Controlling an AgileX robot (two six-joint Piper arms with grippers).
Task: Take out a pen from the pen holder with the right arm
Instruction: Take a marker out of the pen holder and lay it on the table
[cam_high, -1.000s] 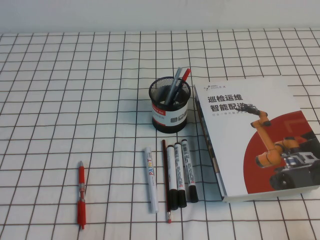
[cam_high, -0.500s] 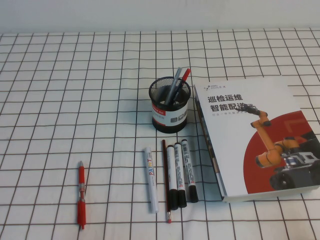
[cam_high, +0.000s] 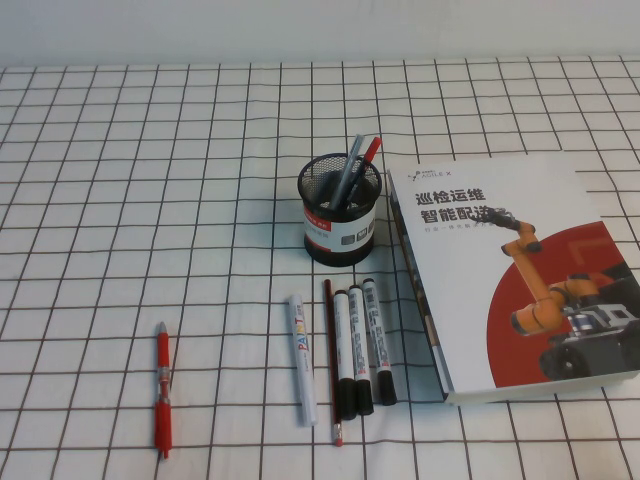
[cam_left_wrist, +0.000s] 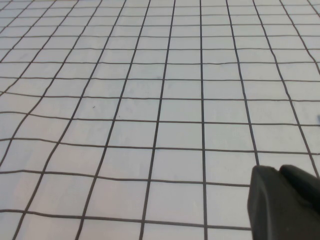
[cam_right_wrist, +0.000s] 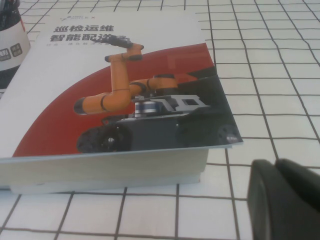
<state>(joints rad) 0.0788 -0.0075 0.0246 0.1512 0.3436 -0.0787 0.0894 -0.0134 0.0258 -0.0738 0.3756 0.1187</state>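
Observation:
A black mesh pen holder (cam_high: 341, 212) stands upright near the middle of the checked tablecloth. A grey pen (cam_high: 350, 165) and a red-capped pen (cam_high: 368, 152) lean out of it toward the right. Neither arm shows in the high view. In the right wrist view, my right gripper (cam_right_wrist: 277, 167) is shut and empty, low over the cloth by the near right corner of the book (cam_right_wrist: 115, 90). The holder's edge (cam_right_wrist: 11, 37) shows beyond the book, far from that gripper. My left gripper (cam_left_wrist: 277, 172) is shut, holds nothing, and hovers over bare cloth.
The thick book (cam_high: 520, 270) with an orange robot arm on its cover lies right of the holder. In front of the holder lie a white marker (cam_high: 302, 358), a dark red pencil (cam_high: 331, 360) and three black markers (cam_high: 359, 350). A red pen (cam_high: 162, 390) lies at the front left.

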